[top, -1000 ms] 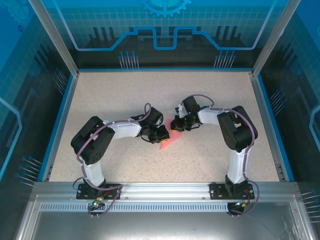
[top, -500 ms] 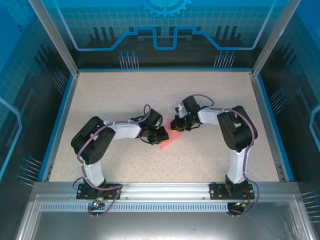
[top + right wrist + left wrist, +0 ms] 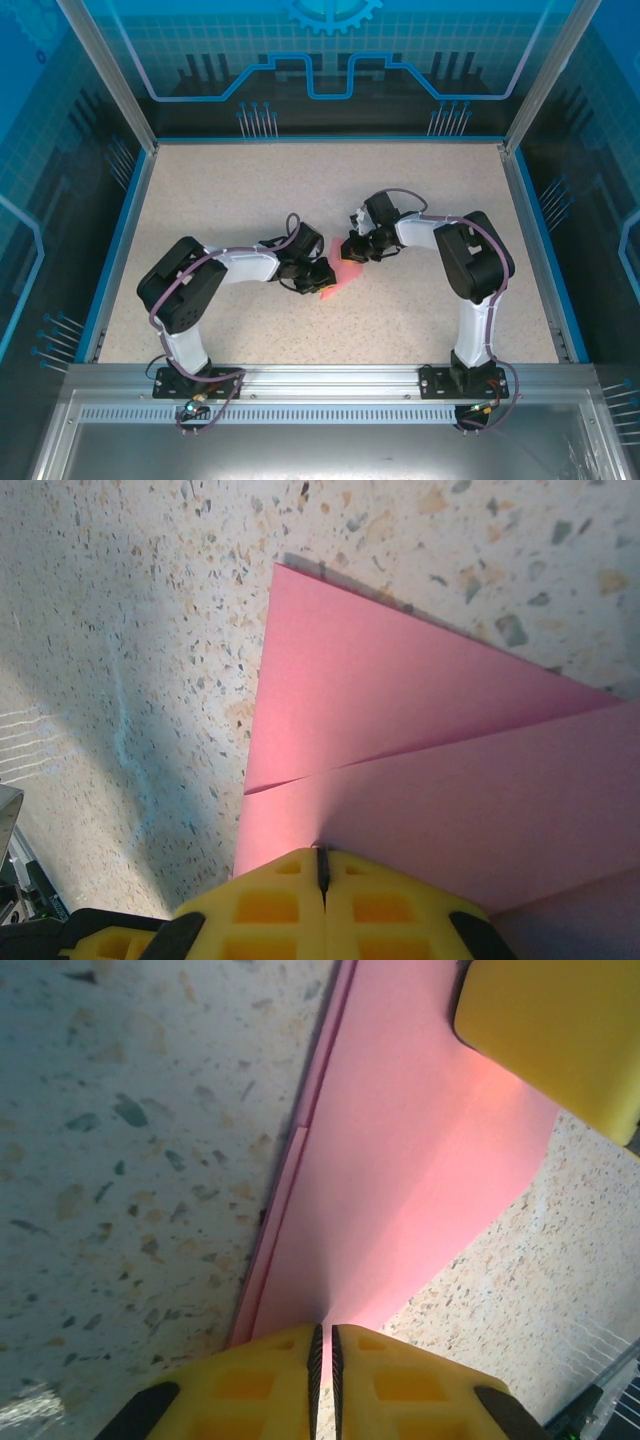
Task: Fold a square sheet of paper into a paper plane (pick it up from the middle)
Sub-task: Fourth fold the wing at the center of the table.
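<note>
The pink sheet of paper (image 3: 343, 279) lies folded at mid-table between both arms. In the left wrist view its layered edges run along the pink paper (image 3: 400, 1150), and a crease leads straight into my left gripper (image 3: 322, 1332), whose yellow jaws pinch it with a hair of pink between them. My left gripper (image 3: 322, 282) sits at the paper's left edge. My right gripper (image 3: 353, 253) is at its far end, and one of its fingers (image 3: 555, 1030) rests on the sheet. Two folded flaps of the paper (image 3: 420, 710) meet at a slit, and my right gripper (image 3: 322, 856) is shut and pressing on top of the paper.
The speckled table (image 3: 250, 190) is ringed by a low blue border (image 3: 120, 220) and aluminium posts with glass walls. Both arm bases are bolted to the rail (image 3: 330, 378) at the near edge.
My left arm has drawn slightly back toward the near edge, and less of the pink paper shows beside its gripper. The right arm has stayed put.
</note>
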Tool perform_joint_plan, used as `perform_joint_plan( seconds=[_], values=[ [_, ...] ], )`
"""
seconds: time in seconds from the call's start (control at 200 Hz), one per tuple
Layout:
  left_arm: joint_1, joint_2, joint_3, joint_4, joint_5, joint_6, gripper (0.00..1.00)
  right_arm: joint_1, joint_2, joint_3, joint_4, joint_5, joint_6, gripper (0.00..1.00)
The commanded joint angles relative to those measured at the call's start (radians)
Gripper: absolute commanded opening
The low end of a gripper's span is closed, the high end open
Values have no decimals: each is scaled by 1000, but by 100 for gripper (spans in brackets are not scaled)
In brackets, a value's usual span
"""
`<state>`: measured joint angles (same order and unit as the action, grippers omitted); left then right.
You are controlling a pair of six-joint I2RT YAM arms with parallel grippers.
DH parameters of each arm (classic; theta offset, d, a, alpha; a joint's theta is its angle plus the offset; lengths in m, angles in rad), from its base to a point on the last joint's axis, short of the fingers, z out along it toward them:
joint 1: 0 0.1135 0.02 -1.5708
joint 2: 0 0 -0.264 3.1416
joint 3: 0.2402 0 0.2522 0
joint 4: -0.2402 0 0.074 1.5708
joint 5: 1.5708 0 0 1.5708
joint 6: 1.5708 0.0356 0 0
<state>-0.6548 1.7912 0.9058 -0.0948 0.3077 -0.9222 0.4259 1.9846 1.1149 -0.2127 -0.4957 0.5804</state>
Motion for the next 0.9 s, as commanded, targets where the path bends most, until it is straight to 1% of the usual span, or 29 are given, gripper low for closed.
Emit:
perform_joint_plan(
  seconds=[0.0, 0.1, 0.255, 0.43, 0.595, 0.895],
  values=[
    [-10, -22, -30, -138, -34, -8, 14, 12, 105, -44, -108, 171, 1, 0],
    [-10, -40, -30, -155, -44, -1, 15, 13, 106, -45, -110, 173, 1, 0],
    [-10, -42, -42, -134, -21, -11, 15, 13, 110, -44, -115, 179, -2, 0],
    [-18, -66, -34, -79, 48, 4, 15, 12, 111, -44, -117, 180, -2, 0],
    [-56, -72, 19, -145, 14, 46, 15, 13, 113, -44, -117, 180, -1, 0],
    [-57, -64, 19, -191, -54, 44, 14, 13, 120, -46, -120, 183, -2, 0]
  ],
)
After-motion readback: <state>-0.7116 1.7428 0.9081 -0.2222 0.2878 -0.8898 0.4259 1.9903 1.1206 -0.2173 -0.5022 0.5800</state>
